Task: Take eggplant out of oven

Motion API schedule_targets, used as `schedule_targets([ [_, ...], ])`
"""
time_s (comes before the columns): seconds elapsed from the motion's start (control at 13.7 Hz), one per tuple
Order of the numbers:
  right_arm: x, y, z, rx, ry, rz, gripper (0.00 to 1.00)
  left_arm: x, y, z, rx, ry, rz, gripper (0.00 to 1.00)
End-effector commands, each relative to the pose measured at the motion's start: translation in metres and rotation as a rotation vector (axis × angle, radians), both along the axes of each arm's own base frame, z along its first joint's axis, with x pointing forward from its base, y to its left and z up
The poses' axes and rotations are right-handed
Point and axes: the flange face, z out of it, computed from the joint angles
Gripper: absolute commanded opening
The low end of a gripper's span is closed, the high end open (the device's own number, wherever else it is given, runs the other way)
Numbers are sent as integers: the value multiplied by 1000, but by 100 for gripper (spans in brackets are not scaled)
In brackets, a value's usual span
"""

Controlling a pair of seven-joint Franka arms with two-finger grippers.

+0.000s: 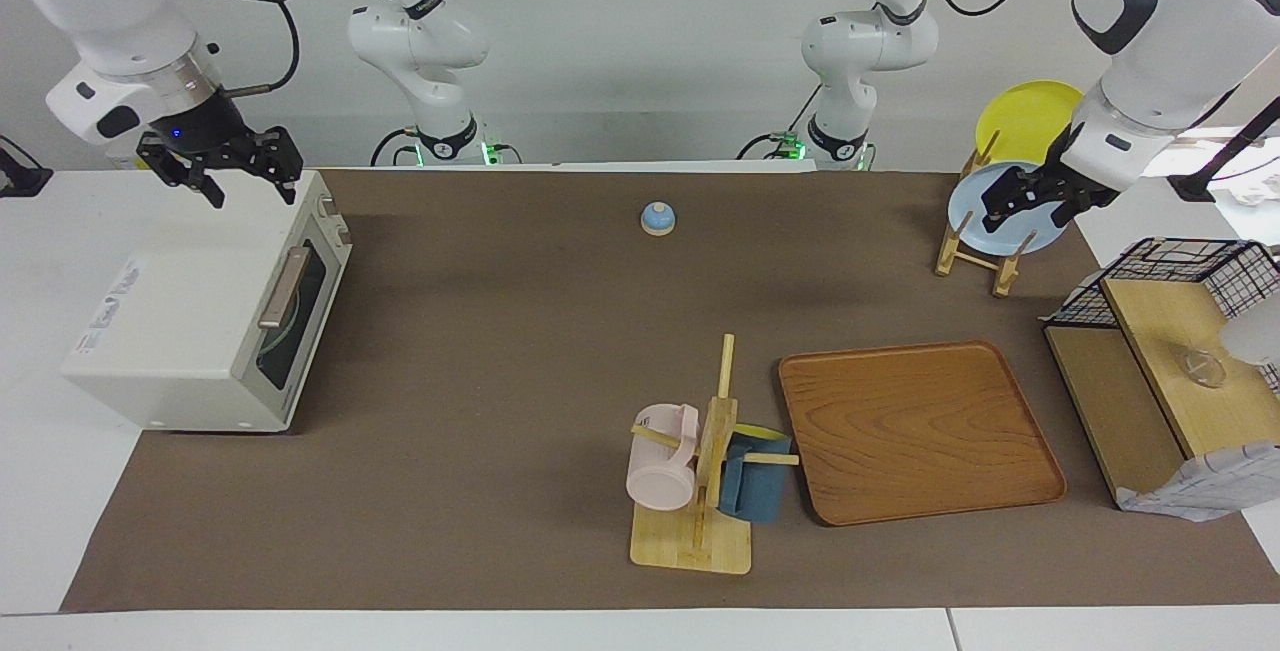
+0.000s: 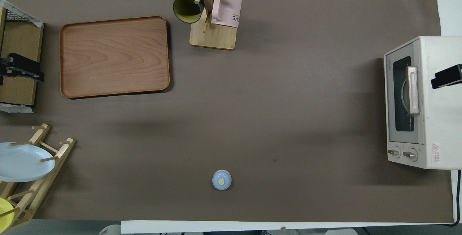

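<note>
the oven (image 1: 205,316) stands shut at the right arm's end of the table (image 1: 500,331), and the eggplant cannot be seen through its dark glass, so it is presumed to be inside. the right hand (image 1: 222,171) is held spread over the oven's top, nothing between its fingers, while the left hand (image 1: 1035,201), spread wide and empty, waits by the wooden shelf. if the bar handle (image 1: 285,288) is caught off-centre the light oven could be dragged or the door could snap back; the oven's small brand lettering and red warning sticker (image 2: 436,152) cannot be read, and only "me" is legible on the pink mug (image 2: 226,7).
</note>
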Motion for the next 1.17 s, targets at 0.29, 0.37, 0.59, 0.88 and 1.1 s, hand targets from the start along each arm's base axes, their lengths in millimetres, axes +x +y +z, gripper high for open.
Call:
schedule_targets([
  [0.29,-4,-21,-89,-54,78,-11,0,-4,3,3,11,10,0,100],
  [0.37,-5,-25,-97,-73,95,-11,0,-4,4,3,11,8,3,100],
  [0.59,-7,-23,-115,-80,107,-43,0,-4,3,3,11,10,0,100],
  [0.88,7,-16,-146,-100,102,-51,0,-4,3,3,11,8,0,100],
  [1.1,27,35,-175,-110,78,-64,0,-4,3,3,11,10,0,100],
])
